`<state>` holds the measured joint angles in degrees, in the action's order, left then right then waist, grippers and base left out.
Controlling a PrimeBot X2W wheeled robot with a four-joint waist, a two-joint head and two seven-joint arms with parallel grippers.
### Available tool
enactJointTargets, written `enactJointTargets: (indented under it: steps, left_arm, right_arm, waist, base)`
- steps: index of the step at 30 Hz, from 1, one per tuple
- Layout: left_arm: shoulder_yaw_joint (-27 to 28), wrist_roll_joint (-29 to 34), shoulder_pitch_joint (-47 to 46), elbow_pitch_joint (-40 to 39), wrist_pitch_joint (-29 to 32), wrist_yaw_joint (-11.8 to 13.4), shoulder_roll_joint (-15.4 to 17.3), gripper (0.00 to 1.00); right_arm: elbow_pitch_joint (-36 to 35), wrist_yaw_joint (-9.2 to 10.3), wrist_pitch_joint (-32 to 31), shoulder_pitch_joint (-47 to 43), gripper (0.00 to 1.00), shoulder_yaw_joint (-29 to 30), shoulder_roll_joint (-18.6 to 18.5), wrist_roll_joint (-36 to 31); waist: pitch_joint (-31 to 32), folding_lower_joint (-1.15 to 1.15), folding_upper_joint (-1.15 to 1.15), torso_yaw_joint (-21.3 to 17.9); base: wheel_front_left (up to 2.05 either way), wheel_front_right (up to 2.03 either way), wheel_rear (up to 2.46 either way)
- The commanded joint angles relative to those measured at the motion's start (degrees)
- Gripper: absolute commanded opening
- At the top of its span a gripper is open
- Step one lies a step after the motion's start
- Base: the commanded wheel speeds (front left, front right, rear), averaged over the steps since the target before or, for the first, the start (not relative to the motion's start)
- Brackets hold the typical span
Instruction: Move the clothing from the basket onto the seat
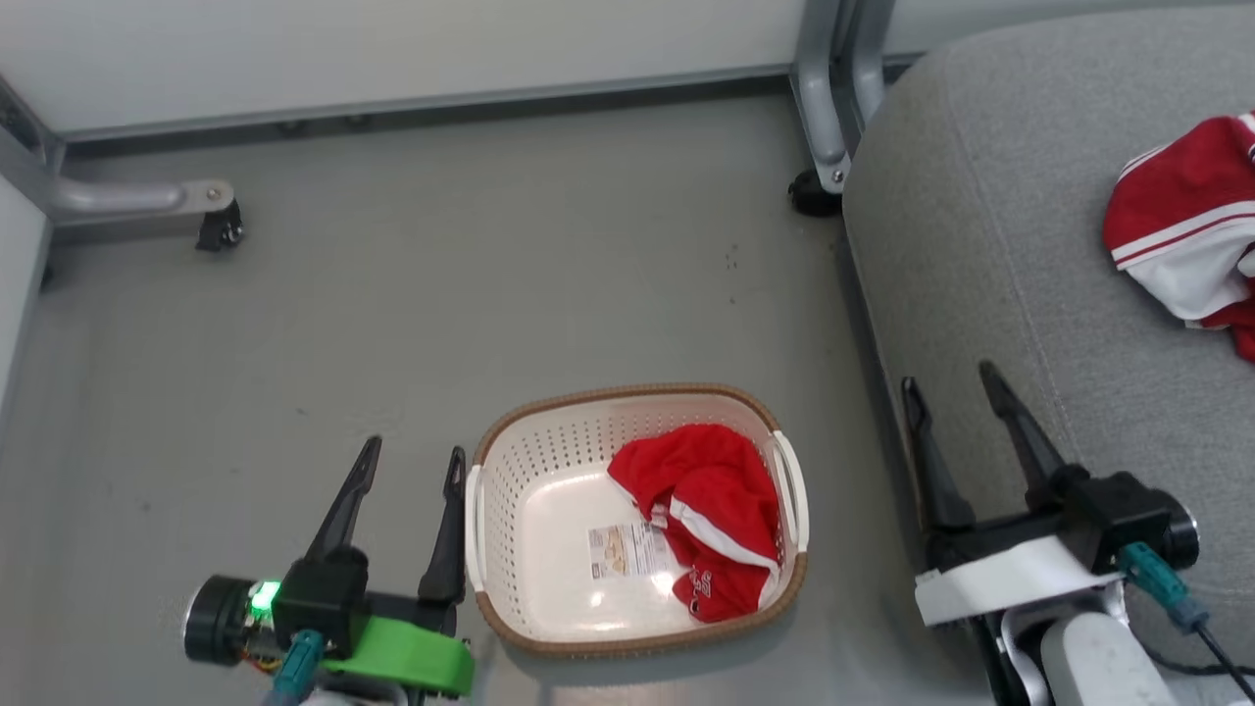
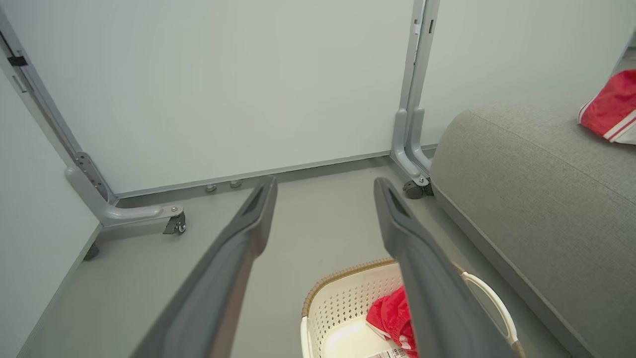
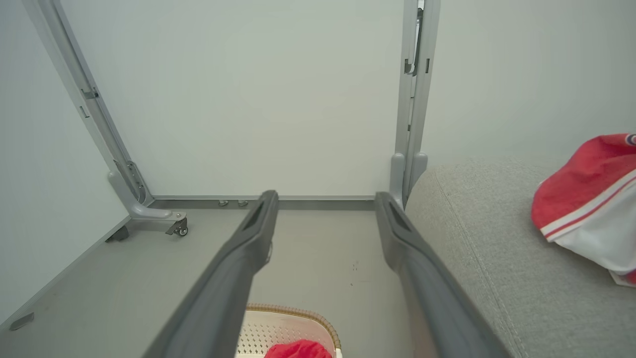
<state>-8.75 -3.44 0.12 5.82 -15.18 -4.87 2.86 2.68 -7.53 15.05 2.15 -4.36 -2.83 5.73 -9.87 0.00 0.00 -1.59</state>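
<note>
Evidently halfway: one red garment (image 1: 711, 510) lies in the basket (image 1: 549, 461), just right of the left gripper (image 1: 414, 449), whose jaws stand apart, empty, ready to reach in. Likewise spread and empty, the right gripper (image 1: 948, 378) hovers over the seat (image 1: 980, 245) edge, the other garment (image 1: 1177, 216) lying beyond it.

The left claw (image 1: 415, 447) has two long, dark, tapering fingers (image 2: 238, 248) on a black body with a lit green light (image 1: 263, 598), a round black end cap (image 1: 211, 620), a teal plug (image 1: 297, 665) and a bright green bracket (image 1: 412, 662). The right claw (image 1: 949, 377) matches it, but with a white bracket (image 1: 1000, 579), a black cable (image 1: 1226, 659) and a pale grey forearm (image 1: 1098, 667)
</note>
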Motion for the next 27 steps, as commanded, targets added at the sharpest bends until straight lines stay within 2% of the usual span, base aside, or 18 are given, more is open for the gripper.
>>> enactJointTargets:
  steps: [1,4,10,16,20,27]
  left_arm:
    - [-0.46,0.68,-3.29,0.61,0.05,-0.5,0.08,1.0]
    - [-1.4,1.16,-8.1,2.56,0.05,-1.26,0.49,1.0]
    - [-7.0,3.96,-19.4,7.65,0.05,-2.38,4.18,1.0]
    - [-17.43,6.22,-31.8,14.71,0.06,-2.62,8.48,1.0]
    - [-24.83,7.08,-39.2,19.98,0.05,-2.6,11.9,1.0]
    - [-39.19,7.05,-50.5,29.08,0.05,-2.61,13.47,1.0]
  right_arm:
    - [-0.98,0.08,0.2,2.56,1.0,0.55,-0.23,-0.71]
    - [-3.11,0.08,0.19,6.26,1.0,1.23,-0.65,-1.28]
    - [-8.21,0.08,0.2,12.29,1.0,4.59,-1.3,-1.85]
    - [-11.81,0.08,0.2,15.72,1.0,9.89,-0.95,-0.42]
    - [-13.49,0.08,0.2,17.57,1.0,12.96,-0.26,1.49]
    - [-15.26,0.08,0.2,18.84,1.0,13.81,-0.04,5.03]
  waist:
    - [-11.04,0.0,0.0,0.02]
    - [-16.34,0.0,0.0,-0.57]
    - [-26.94,0.0,0.0,-2.39]
    - [-35.56,0.0,0.0,-5.62]
    - [-40.43,0.0,0.0,-9.38]
    - [-46.68,0.0,0.0,-13.01]
  base:
    - [0.0,0.0,0.0]
    - [0.0,0.0,0.0]
    - [0.0,0.0,0.0]
    - [0.0,0.0,0.0]
    - [0.0,0.0,0.0]
    - [0.0,0.0,0.0]
